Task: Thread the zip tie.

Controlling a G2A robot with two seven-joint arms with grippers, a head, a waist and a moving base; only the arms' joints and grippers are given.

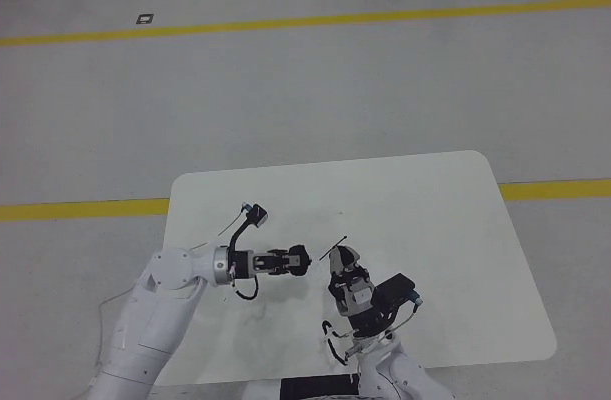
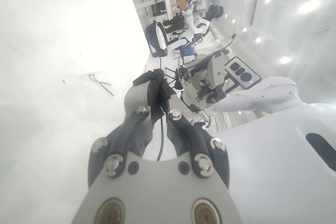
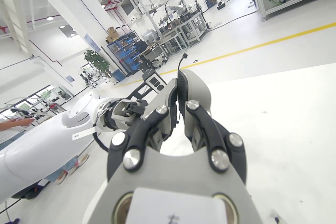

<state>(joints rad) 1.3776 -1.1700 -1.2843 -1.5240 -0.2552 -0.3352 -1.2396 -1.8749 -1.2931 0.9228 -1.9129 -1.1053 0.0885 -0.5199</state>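
Note:
My right gripper point(image 3: 178, 78) is shut on a black zip tie point(image 3: 181, 61), whose small square head sticks out past the fingertips. From the top, this zip tie point(image 1: 338, 245) pokes up and away from the right gripper point(image 1: 341, 263) above the near middle of the white table point(image 1: 435, 200). My left gripper point(image 2: 158, 78) is shut too, with a thin black strap point(image 2: 161, 135) running back between its taped fingers. The left gripper point(image 1: 303, 258) points at the right one, a short gap apart. In the left wrist view the right gripper point(image 2: 181, 78) faces it close by.
A couple of loose thin ties point(image 2: 101, 82) lie on the table beyond the left gripper. The table's rounded far edge point(image 1: 325, 165) meets grey floor with yellow lines. Open tabletop point(image 1: 455, 270) lies to the right of both grippers.

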